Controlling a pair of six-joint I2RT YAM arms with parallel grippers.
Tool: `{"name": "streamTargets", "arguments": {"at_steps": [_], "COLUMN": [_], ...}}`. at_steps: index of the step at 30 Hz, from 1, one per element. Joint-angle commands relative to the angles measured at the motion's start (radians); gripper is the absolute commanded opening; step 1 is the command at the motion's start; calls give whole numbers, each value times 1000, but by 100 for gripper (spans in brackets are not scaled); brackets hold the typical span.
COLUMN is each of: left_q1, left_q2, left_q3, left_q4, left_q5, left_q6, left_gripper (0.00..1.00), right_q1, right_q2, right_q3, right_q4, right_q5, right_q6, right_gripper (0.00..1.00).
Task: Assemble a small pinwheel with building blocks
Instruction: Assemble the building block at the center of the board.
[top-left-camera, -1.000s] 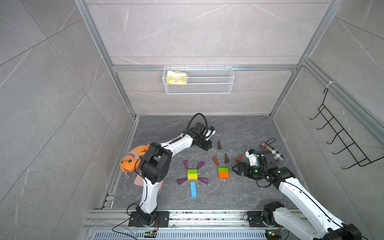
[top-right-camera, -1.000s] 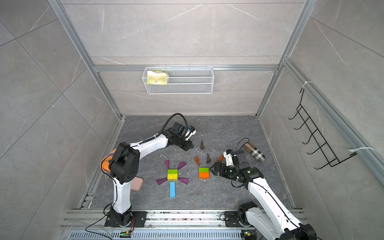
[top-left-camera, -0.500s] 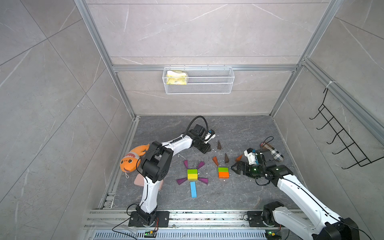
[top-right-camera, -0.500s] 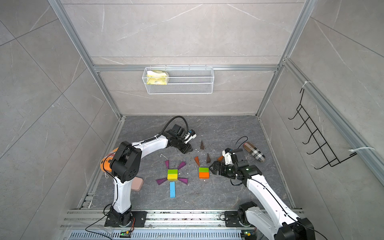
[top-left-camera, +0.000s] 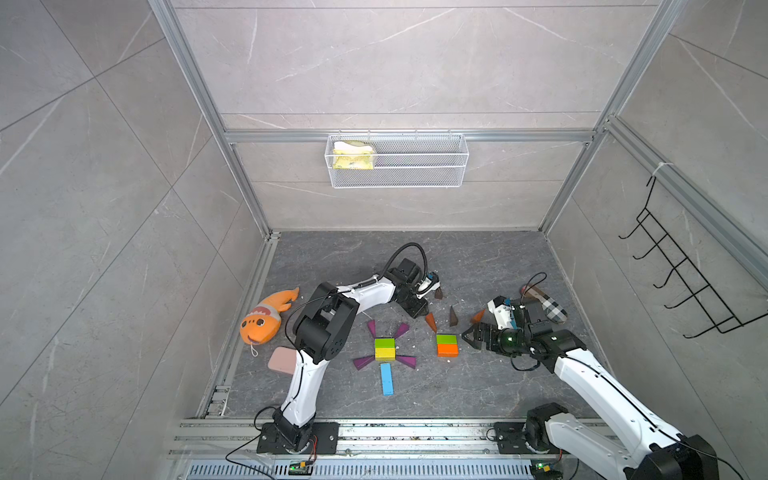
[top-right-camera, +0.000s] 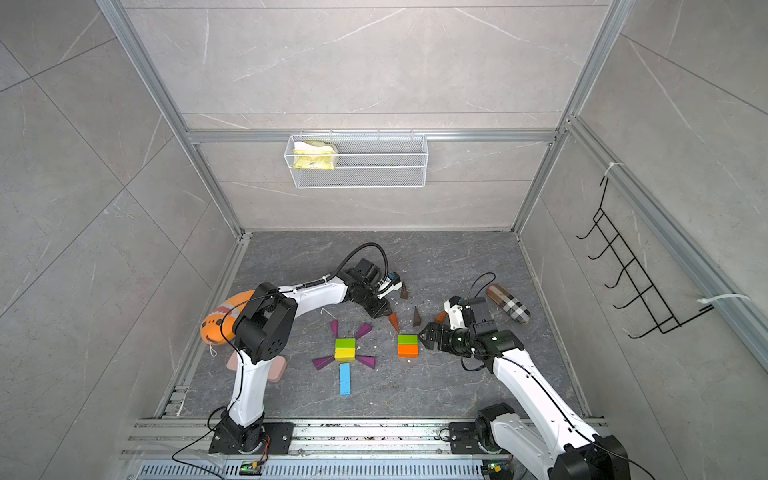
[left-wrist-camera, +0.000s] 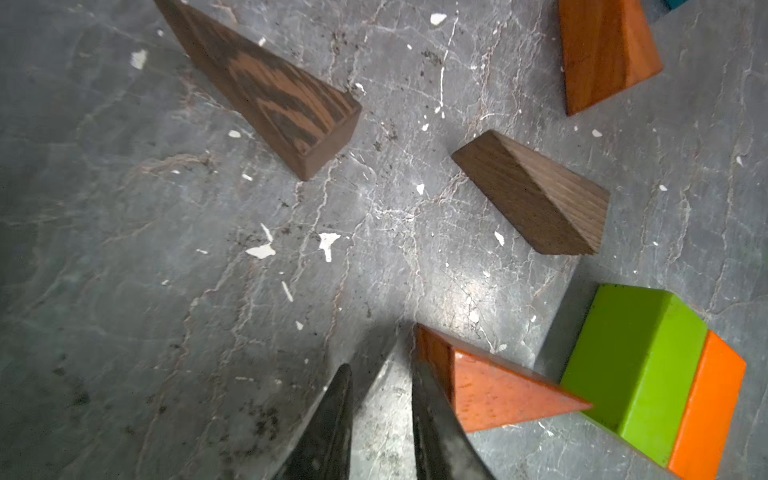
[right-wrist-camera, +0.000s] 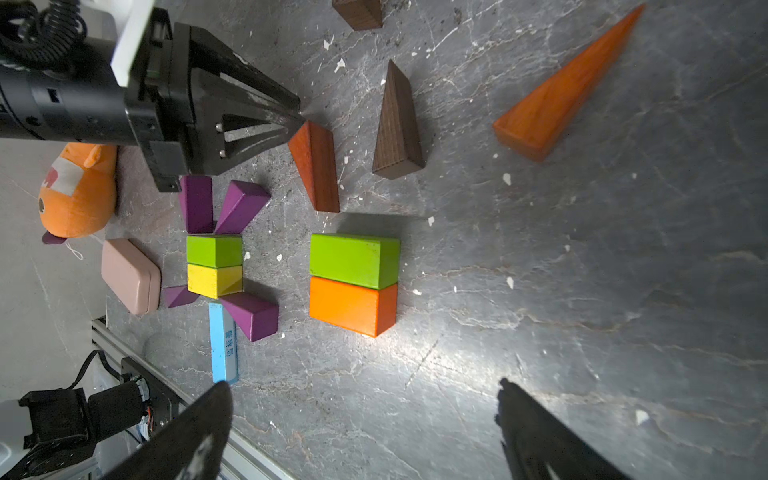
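A green and yellow brick pair (top-left-camera: 385, 349) lies ringed by purple wedges (top-left-camera: 405, 362), with a blue bar (top-left-camera: 386, 378) in front of it. To its right lies a green and orange brick pair (top-left-camera: 447, 345). Behind that pair are an orange wedge (top-left-camera: 431, 322), two brown wedges (top-left-camera: 453, 316) and a second orange wedge (top-left-camera: 478, 316). My left gripper (left-wrist-camera: 380, 370) is low over the floor, jaws a little apart on bare floor, one finger against the orange wedge (left-wrist-camera: 494, 390). My right gripper (right-wrist-camera: 361, 384) stands wide open and empty, just right of the green and orange pair (right-wrist-camera: 353, 282).
An orange plush fish (top-left-camera: 266, 318) and a pink case (top-left-camera: 281, 359) lie at the left wall. A plaid pouch (top-left-camera: 546, 305) lies behind my right arm. A wire basket (top-left-camera: 397, 160) hangs on the back wall and a hook rack (top-left-camera: 681, 291) on the right wall.
My left gripper's jaws have parted a little and its tip has dropped closer to the orange wedge. The right arm has barely shifted. The blocks lie as before.
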Motion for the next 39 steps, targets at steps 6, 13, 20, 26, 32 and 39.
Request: {"name": "streamTargets", "arguments": {"at_steps": [6,13,20,26,32,39], "left_q1": [-10,-13,-15,-18,-16,-15], "left_q2": [2,7,4,3,-22,-117], "left_q3": [31,36,37,49,59,38], "left_q4": [-3,-11,-10,-27,-34,1], "left_q5": [-23,-29,0,27,-91,-245], "left_q6": [29,29,22,30,23,-18], "left_gripper": [29,30,30,32,33,35], "right_q1": [-3,-1,-3,-1,-2,-3], "right_q2": [22,21,27,40,91,219], "right_q3": [22,23,27,36,92,230], "right_q4": [2,-3,2,-31,-44,-87], "right_q5": [11,12,14,81,183,330], "right_q6": [-8,-10,-6,1,43,79], "right_gripper": [99,99,100,99,96,91]}}
